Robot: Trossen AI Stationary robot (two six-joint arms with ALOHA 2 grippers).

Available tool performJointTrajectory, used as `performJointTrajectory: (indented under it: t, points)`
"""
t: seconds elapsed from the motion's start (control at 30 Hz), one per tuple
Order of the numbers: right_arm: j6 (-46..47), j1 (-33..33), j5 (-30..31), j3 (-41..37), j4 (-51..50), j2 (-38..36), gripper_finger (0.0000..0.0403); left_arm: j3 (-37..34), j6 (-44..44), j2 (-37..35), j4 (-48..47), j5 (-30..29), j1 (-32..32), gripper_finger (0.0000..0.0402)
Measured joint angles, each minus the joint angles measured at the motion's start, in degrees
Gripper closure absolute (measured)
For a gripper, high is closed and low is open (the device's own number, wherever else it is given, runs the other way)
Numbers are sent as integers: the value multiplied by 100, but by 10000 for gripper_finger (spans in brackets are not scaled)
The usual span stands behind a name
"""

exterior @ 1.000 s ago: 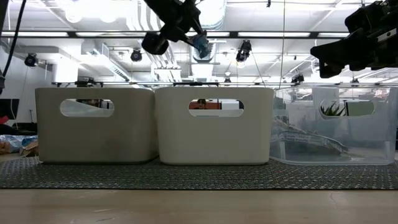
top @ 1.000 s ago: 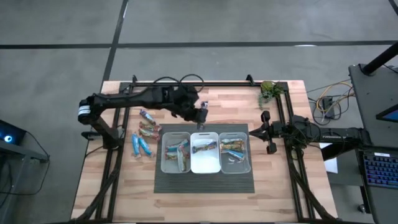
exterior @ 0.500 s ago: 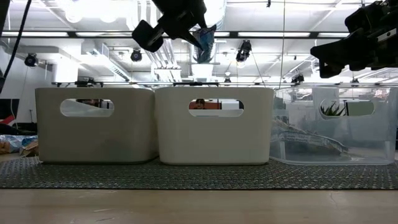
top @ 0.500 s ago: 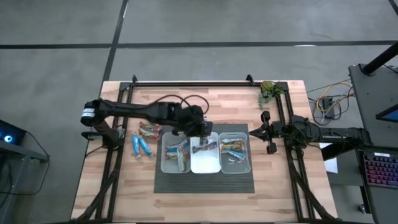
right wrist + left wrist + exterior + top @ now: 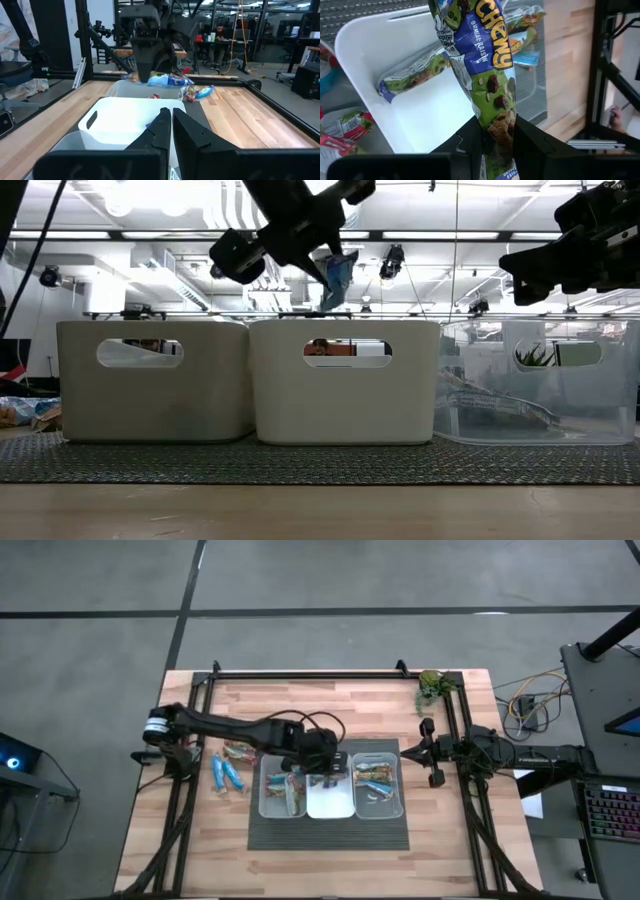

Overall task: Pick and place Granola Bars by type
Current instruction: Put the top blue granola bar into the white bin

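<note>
Left gripper point(image 5: 327, 756) reaches from the worktop's left edge to a point above the middle bin, fingers clamped on the lower end of a blue-and-green foil-wrapped granola bar point(image 5: 480, 65); the left wrist view alone shows the wrapper print, reading "CHEWY" in yellow and "OATMEAL RAISIN" in white, and the bar hanging over the white rectangular plastic bin point(image 5: 380, 55), where a second bar of like wrapper point(image 5: 415, 72) lies against the inner wall. The low view alone shows height: the held bar point(image 5: 337, 277) is clear above the bin rim, not touching it. The high view alone shows the layout: three rectangular plastic bins side by side on a dark ribbed mat point(image 5: 330, 830) near the front centre of the worktop, the left bin point(image 5: 283, 783) and the clear right bin point(image 5: 378, 784) each holding several bars, and loose foil-wrapped bars point(image 5: 229, 765) lying on the wood towards the left edge. Right gripper point(image 5: 428, 753) waits near the right edge, fingers closed together on nothing, as the right wrist view shows. Surface: light slatted wooden table point(image 5: 330, 700) with a black frame; small green leafy plant point(image 5: 432, 684) at the back right corner. Room: grey concrete floor, ceiling lights and benches beyond.
</note>
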Motion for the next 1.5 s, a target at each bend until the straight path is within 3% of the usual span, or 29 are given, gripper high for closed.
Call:
performJointTrajectory:
  t: [0.5, 1.03, 1.3, 1.5]
  points:
    - [-1, 0, 0, 0, 0, 0, 394, 2, -31, 597, 68, 67, -246, 329]
    - [-1, 1, -2, 0, -2, -2, 394, -14, -244, 618, 92, 94, -549, 329]
    - [-1, 1, -2, 0, -1, -2, 394, -87, 1446, 616, 90, 614, -549, 329]
    - [-1, 2, -2, 0, -2, -2, 394, -96, 3235, 614, 90, 1064, -530, 329]
